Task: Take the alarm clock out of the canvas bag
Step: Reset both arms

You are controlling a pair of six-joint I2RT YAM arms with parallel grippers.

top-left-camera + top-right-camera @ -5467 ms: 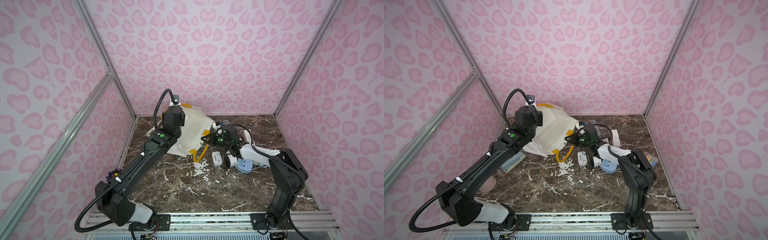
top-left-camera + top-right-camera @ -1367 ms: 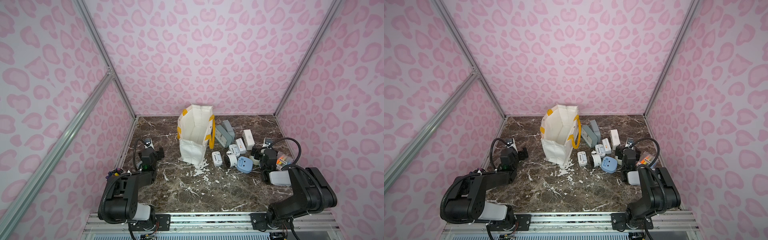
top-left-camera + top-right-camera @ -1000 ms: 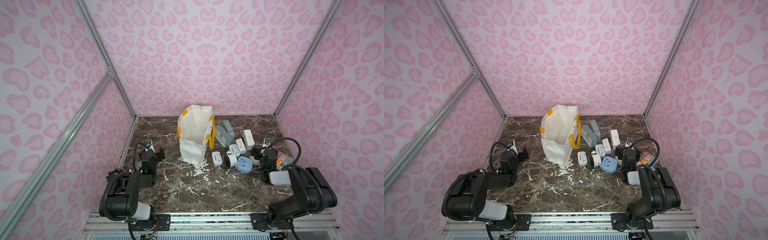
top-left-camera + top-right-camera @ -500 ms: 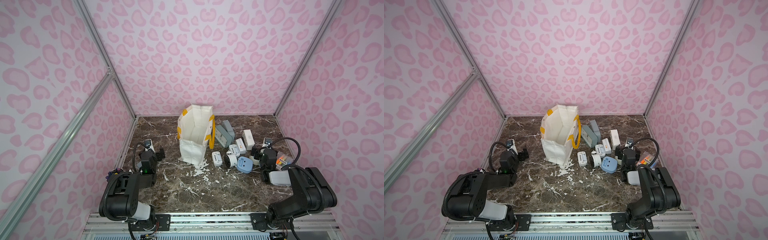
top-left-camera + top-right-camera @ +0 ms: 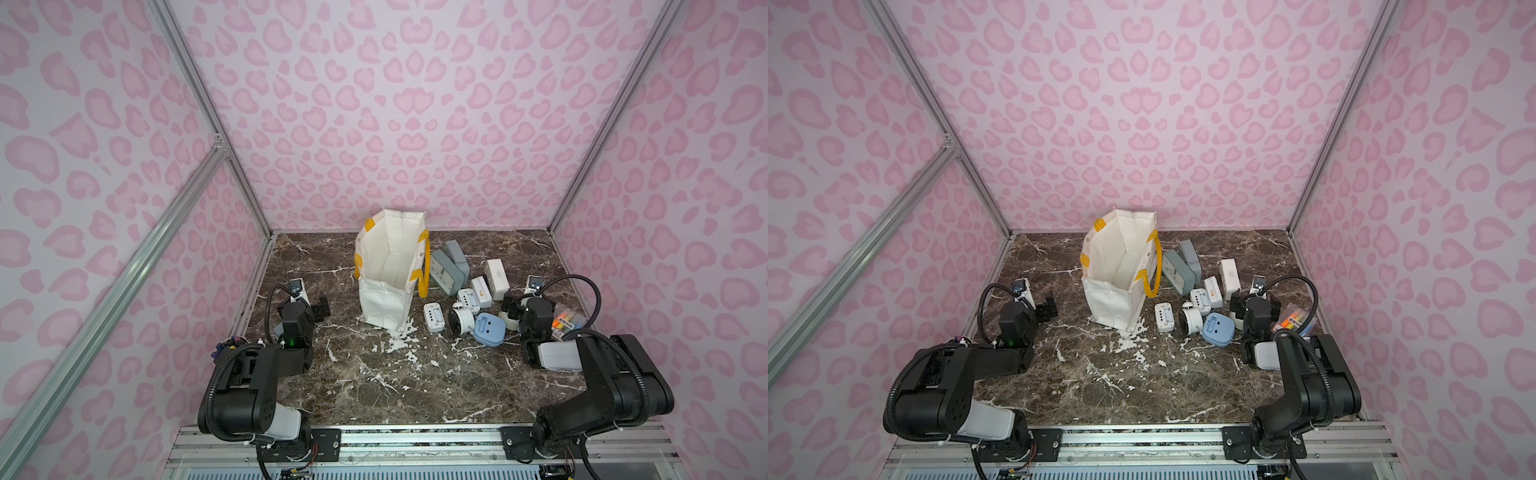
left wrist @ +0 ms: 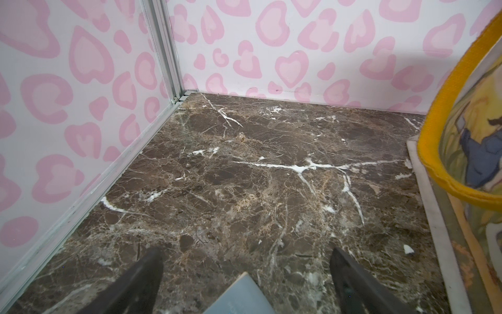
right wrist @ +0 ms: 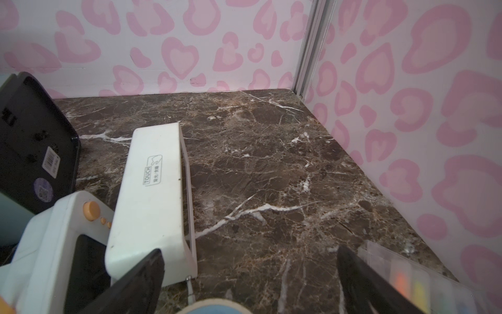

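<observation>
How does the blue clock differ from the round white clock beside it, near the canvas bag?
Colour: the blue clock is pale blue; the round white clock is white with a dark face.
Shape: the blue clock is a rounded square; the round white clock is a short drum.
Front: the blue clock shows two dark dots and a bar; the round white clock shows a plain dark disc.
Both sit side by side on the marble table, outside the canvas bag.
</observation>
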